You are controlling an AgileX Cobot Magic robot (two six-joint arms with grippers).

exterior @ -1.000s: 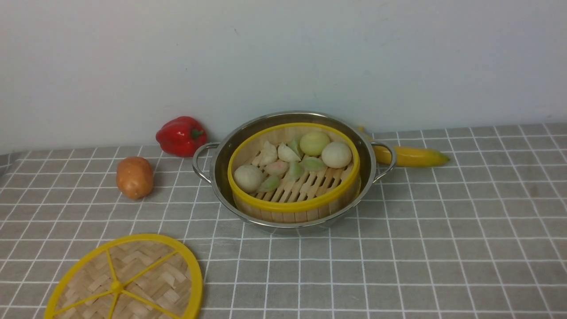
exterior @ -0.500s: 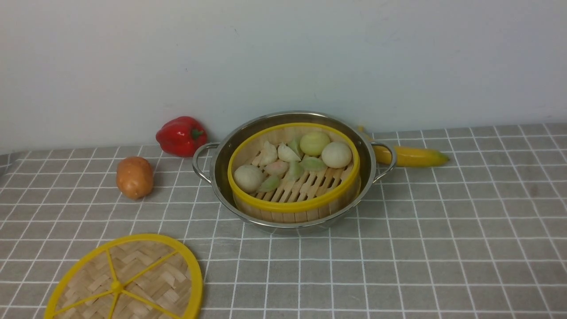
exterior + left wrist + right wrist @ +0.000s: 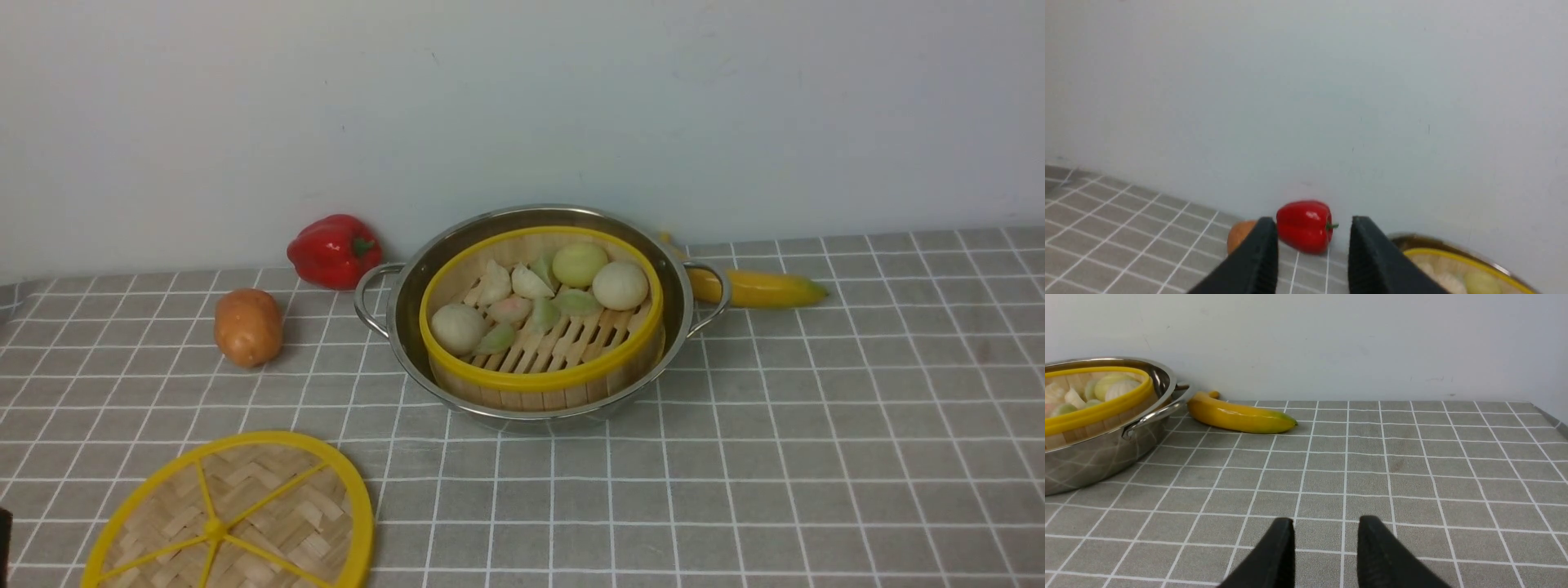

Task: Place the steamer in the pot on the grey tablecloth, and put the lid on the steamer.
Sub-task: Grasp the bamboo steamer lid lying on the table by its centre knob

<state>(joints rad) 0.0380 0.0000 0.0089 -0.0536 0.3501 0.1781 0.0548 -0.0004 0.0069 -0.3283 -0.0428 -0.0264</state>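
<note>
Steamer (image 3: 543, 381) sits inside pot (image 3: 408, 314), buns and dumplings (image 3: 535, 306) on its slatted floor. Pot stands on grey tablecloth (image 3: 816, 449), near back wall. Lid (image 3: 245, 506) lies flat on cloth, front-left of pot, well apart from it, not on steamer. Red pepper (image 3: 333, 249) and potato (image 3: 248, 327) left of pot. Banana (image 3: 755, 287) just behind right handle (stem end hidden by pot in front view). Left gripper (image 3: 1313, 222): jaws parted, nothing between, facing pepper. Right gripper (image 3: 1327, 519): jaws parted, empty, over cloth right of pot.

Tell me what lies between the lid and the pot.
Only bare grey tablecloth lies between the lid and the pot, as the front view shows.
</note>
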